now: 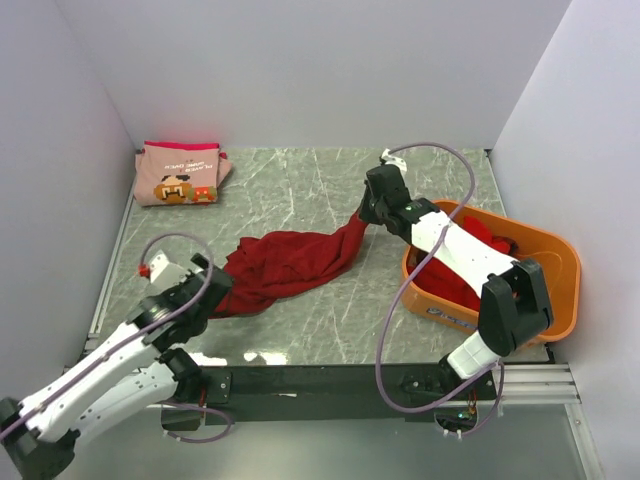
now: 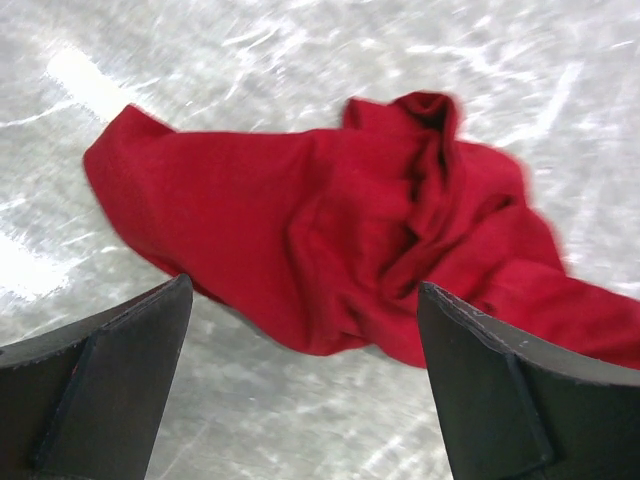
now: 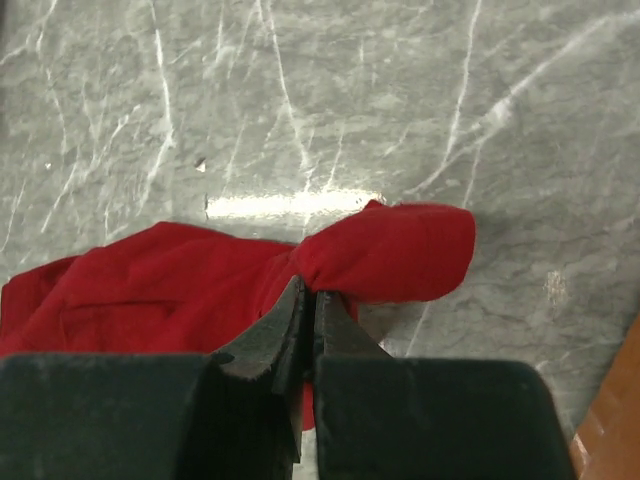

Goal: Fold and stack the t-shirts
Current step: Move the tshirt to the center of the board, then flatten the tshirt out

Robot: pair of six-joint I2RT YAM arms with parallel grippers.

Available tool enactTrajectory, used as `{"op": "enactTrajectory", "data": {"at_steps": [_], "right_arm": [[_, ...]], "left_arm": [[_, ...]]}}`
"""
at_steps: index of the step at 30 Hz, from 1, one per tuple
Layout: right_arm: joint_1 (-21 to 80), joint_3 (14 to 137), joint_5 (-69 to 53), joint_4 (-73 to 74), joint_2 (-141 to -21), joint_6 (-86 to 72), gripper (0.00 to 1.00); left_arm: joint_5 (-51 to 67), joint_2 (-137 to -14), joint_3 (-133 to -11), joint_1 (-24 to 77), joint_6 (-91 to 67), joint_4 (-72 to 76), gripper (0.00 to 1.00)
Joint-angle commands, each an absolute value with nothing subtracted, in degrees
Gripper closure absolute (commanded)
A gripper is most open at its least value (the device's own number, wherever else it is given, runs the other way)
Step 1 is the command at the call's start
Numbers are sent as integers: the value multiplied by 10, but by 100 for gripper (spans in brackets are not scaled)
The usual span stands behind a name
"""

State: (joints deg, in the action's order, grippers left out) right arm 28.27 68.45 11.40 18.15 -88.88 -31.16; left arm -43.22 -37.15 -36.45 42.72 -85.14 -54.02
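White walls, marbled (grey-green) tabletop (image 1: 300,180)

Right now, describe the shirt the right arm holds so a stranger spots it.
On the marble table, look left of the orange tub. The dark red t-shirt sprawls there unfolded, one end in the jaws of the right arm; the pink printed shirt lies folded.

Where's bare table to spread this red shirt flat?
Bare marble table runs along the back, between the folded pink t-shirt and the right gripper; another patch lies near, between the dark red t-shirt and orange tub. Crowded by the right gripper.
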Motion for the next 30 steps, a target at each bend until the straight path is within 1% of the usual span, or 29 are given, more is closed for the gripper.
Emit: {"op": "enactTrajectory", "data": {"at_steps": [1, 2, 3, 4, 5, 6, 7, 10, 13, 16, 17, 19, 21, 25, 26, 28, 29, 30], "right_arm": [[287, 719, 135, 169, -903, -295, 100], [287, 724, 142, 183, -910, -292, 90], [287, 735, 149, 190, -915, -292, 84], [287, 740, 164, 199, -918, -290, 73], [287, 744, 170, 214, -922, -286, 56], [287, 753, 176, 223, -924, -282, 45], [290, 757, 185, 231, -924, -278, 19], [303, 757, 212, 247, -911, -252, 17], [337, 741, 207, 235, -887, -216, 16], [370, 722, 101, 211, -883, -189, 17], [382, 719, 46, 195, -891, -176, 17], [417, 721, 8, 187, -909, -165, 17], [453, 735, 2, 185, -941, -148, 18], [489, 762, -13, 197, -995, -128, 21], [491, 764, -16, 190, -1011, -129, 22], [494, 764, -39, 182, -1026, -133, 24], [495, 766, -47, 178, -1040, -136, 25], [496, 772, -49, 178, -1047, -140, 25]], "left_arm": [[-418, -420, -368, 410, -861, -517, 1], [-402, -443, -368, 401, -842, -502, 1], [-389, -453, -367, 389, -834, -492, 1], [-374, -462, -363, 357, -822, -479, 1], [-354, -479, -353, 336, -783, -444, 1], [-307, -487, -345, 313, -769, -429, 0], [-287, -495, -339, 269, -756, -418, 1], [-236, -519, -318, 213, -718, -382, 1], [-223, -535, -306, 196, -706, -364, 1], [-215, -557, -290, 185, -706, -352, 1], [-212, -562, -286, 181, -704, -345, 1], [-204, -572, -275, 175, -703, -323, 1], [-191, -589, -262, 171, -701, -309, 2], [-187, -620, -255, 162, -693, -283, 14], [-185, -633, -254, 161, -693, -278, 23], [-183, -644, -251, 159, -691, -268, 38], [-181, -653, -250, 158, -688, -265, 54], [-177, -656, -250, 158, -687, -258, 63]]}}
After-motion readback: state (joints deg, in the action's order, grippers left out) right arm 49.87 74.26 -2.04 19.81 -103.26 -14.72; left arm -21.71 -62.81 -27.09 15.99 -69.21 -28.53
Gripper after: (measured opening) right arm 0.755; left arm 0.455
